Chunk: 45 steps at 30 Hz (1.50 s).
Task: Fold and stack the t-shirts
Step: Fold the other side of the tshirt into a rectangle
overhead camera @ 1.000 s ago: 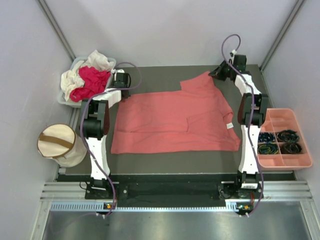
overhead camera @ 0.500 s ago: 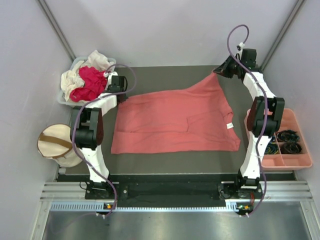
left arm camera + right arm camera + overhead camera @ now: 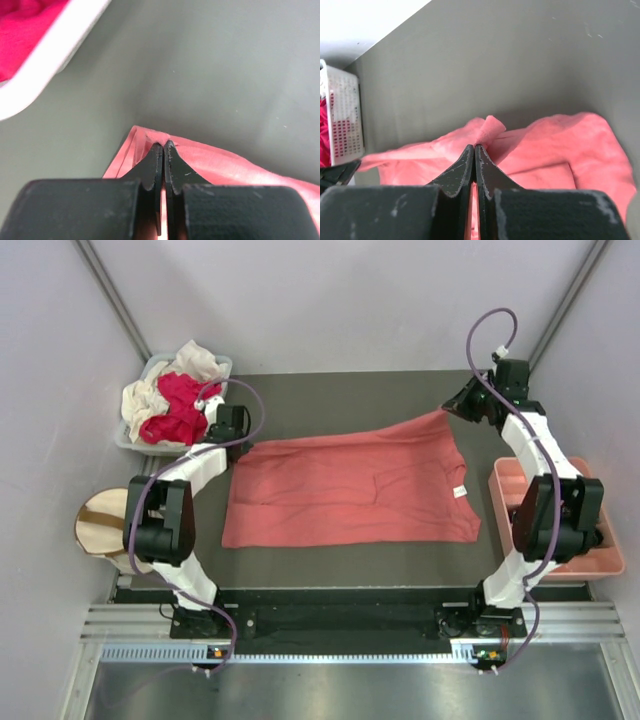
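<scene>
The salmon-pink shirt point(image 3: 350, 490) lay spread across the middle of the dark table point(image 3: 340, 390), its small white neck label point(image 3: 460, 492) towards the right edge. At the shirt's upper left corner, the left gripper point(image 3: 238, 440) had its jaws pressed together on a pinch of the pink hem, as the left wrist view showed. At the upper right of the frame, the right gripper point(image 3: 450, 408) was likewise clamped on a bunched fold of the same shirt, which rose from the table to a peak there. In the upper left corner, the magenta-red shirt point(image 3: 175, 405) and the cream-white shirt point(image 3: 140, 395) sat heaped in a white basket point(image 3: 135, 443). A pink tray point(image 3: 600, 562) sat at the right edge, and a fabric bin point(image 3: 100, 530) at the lower left.
</scene>
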### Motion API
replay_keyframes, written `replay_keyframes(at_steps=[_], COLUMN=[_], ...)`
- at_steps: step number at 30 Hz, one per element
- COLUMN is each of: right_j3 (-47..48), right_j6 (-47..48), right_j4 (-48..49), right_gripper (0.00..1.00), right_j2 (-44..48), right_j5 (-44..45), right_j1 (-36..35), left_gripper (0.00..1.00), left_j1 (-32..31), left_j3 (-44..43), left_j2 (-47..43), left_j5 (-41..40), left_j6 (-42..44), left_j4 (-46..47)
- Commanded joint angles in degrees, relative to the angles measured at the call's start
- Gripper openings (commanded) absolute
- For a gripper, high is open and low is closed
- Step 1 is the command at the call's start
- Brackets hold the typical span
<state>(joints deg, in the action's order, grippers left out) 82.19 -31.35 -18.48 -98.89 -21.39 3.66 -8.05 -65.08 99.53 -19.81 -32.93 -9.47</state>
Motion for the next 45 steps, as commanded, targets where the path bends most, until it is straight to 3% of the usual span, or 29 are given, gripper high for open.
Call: replay_keyframes(at_steps=[1, 8, 19, 30, 45], right_j3=[-3.95, -10.03, -18.47, -29.62, -35.17], right_j6=[-1.16, -0.38, -0.55, -0.37, -0.9], right_j4=[-1.2, -4.98, -8.15, -7.36, -6.92], right_gripper=[0.0, 0.0, 0.0, 0.0, 0.0], right_j2=[7.12, 15.74, 25.58, 29.89, 31.74], right_j5=[5.74, 12.06, 14.62, 13.65, 15.32], right_j1=[0.91, 0.91, 0.91, 0.91, 0.91], left_gripper=[0.0, 0.0, 0.0, 0.0, 0.0], left_j1=[-0.47, -1.44, -2.05, -2.14, -2.14], left_j3=[2.76, 7.06, 13.84, 16.65, 25.35], left_j2=[-5.39, -8.73, -15.58, -16.91, -23.94], left_j5=[-1.02, -2.68, -5.41, -6.38, -7.17], left_j6=[-2.23, -3.46, -4.87, -5.22, -8.29], left_j4=[2.8, 2.09, 1.39, -0.02, -2.04])
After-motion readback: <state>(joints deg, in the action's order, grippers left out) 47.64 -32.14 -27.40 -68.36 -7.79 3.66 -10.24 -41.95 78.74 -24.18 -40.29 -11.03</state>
